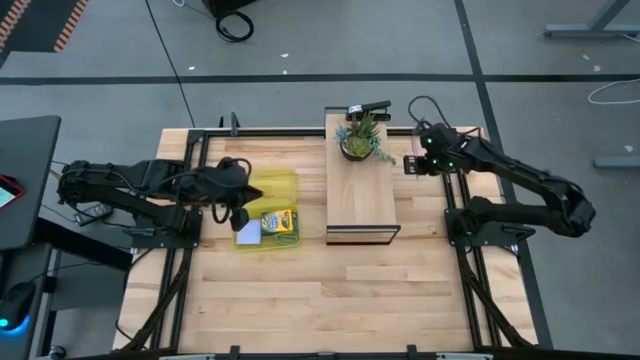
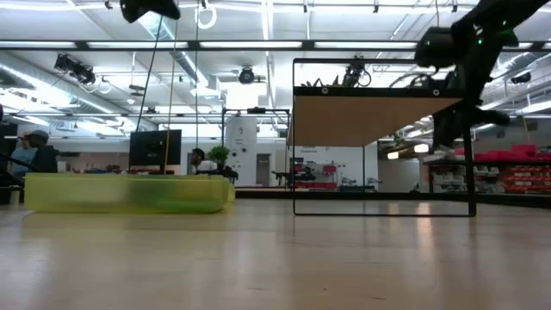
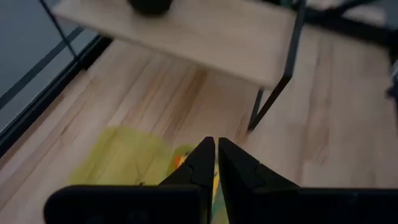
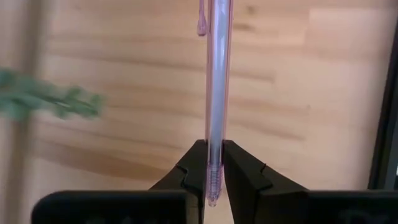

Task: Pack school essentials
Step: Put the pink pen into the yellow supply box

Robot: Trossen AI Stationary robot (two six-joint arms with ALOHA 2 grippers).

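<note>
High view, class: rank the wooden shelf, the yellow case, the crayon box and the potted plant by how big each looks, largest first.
1. Wooden shelf
2. Yellow case, partly hidden by the left arm
3. Potted plant
4. Crayon box

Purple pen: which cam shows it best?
Right wrist view. The purple pen runs up the frame's middle, pinched near one end by the right hand. High view: right hand beside the plant, pen too small to see. Low and left wrist views don't show it.
</note>
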